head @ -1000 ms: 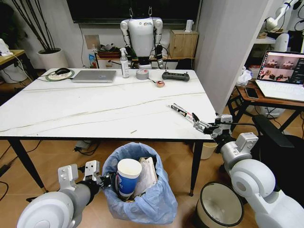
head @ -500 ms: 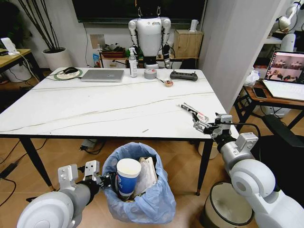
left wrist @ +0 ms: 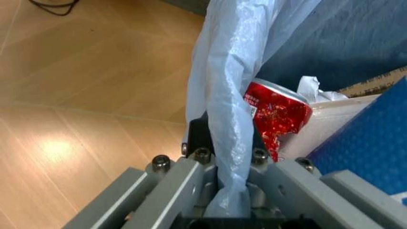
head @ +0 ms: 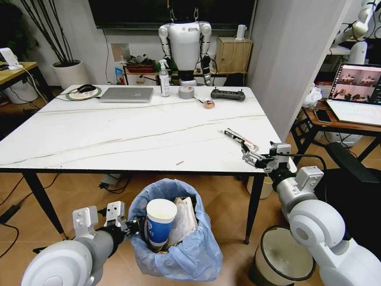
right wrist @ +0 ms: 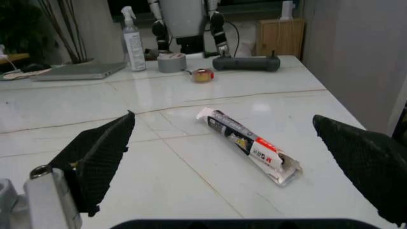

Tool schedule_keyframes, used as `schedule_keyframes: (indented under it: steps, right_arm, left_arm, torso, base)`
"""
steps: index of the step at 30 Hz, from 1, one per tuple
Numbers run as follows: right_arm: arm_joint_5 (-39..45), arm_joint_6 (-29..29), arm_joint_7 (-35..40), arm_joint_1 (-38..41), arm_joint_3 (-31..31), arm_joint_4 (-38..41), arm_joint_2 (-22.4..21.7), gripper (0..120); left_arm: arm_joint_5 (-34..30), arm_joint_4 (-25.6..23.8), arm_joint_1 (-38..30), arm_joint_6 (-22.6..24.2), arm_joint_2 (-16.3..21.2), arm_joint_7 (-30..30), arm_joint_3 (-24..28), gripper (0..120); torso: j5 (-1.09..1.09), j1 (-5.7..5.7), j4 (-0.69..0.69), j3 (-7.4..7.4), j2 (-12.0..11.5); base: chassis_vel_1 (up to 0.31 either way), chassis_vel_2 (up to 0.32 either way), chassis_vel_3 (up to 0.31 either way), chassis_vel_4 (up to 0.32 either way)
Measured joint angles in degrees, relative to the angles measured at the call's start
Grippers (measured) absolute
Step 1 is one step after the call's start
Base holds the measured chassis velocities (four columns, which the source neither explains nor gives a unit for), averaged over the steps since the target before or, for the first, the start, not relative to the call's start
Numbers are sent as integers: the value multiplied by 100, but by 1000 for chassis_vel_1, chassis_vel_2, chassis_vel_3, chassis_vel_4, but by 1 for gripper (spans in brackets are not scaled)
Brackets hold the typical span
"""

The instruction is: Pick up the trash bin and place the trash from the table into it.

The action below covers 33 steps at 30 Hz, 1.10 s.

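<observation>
The trash bin (head: 178,253), lined with a crinkled light-blue bag, hangs below the table's near edge. My left gripper (head: 134,226) is shut on its rim; the left wrist view shows the fingers (left wrist: 190,176) clamping the bag (left wrist: 232,90). Inside the bin are a blue paper cup (head: 159,221), white paper (head: 186,217) and a crushed red can (left wrist: 277,112). On the white marble-look table (head: 89,137) lies a long flattened wrapper (head: 240,139) (right wrist: 248,142). My right gripper (head: 247,156) (right wrist: 222,119) is wide open just short of it, at the table's right front corner. A small scrap (head: 180,162) lies near the front edge.
At the table's far side stand a silver laptop (head: 127,94), a spray bottle (head: 164,80), a grey tape roll (head: 186,92) and a black controller (head: 227,94). A plain cream bin (head: 284,257) sits on the floor at my right. A side desk with a laptop (head: 356,95) stands to the right.
The whole view has shifted, so the camera moved; the wrapper now lies slightly nearer my right gripper. Both grippers keep their pose, the left still holding the bin.
</observation>
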Motion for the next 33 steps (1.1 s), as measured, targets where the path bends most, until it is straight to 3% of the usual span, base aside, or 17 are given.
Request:
schedule_keyframes:
  steps: [33]
  right_arm:
    - [29, -9, 11, 39, 0, -26, -10, 100]
  left_arm:
    - [0, 0, 0, 0, 0, 0, 0, 0]
  torso:
    - [0, 0, 1, 0, 0]
  base:
    - [4, 5, -5, -4]
